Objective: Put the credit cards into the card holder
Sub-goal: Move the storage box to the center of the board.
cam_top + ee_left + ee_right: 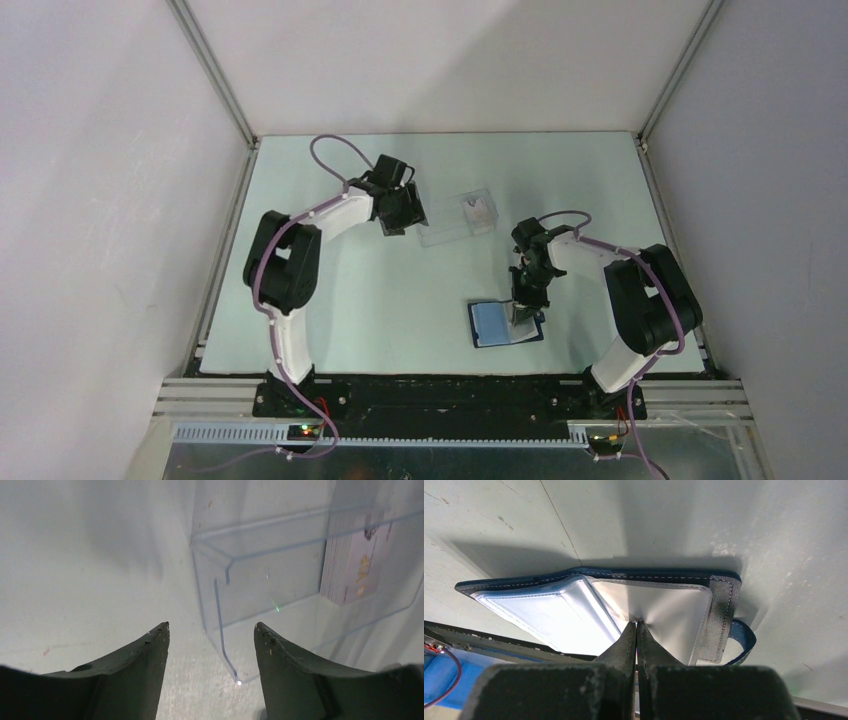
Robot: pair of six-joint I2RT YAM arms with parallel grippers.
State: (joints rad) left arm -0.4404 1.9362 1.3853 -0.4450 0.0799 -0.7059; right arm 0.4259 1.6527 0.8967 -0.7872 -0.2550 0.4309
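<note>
Pinching the pale inner leaf of the open card holder (pixel 524 605), the right jaws are pressed together near its middle, and the leaf puckers at their tips. The holder lies spread on the desk (pixel 330 300) at about 5 o'clock from the middle, close to the arm bases. Its navy cover is down and its light blue faces are up, and a strap tab curls out at its 3 o'clock side in the right wrist view. The right arm (pixel 640 300) bends in over it from 3 o'clock.

Farther back, at about 1 o'clock from the desk's middle, sits a clear plastic box (pixel 445 230). The credit cards (pixel 350 565) are stacked flat inside it at its 3 o'clock end, purplish and gold marks showing on the top one. The left jaws are spread wide and hold nothing. They hover at the box's 9 o'clock end, and a corner of its wall shows between their tips.
</note>
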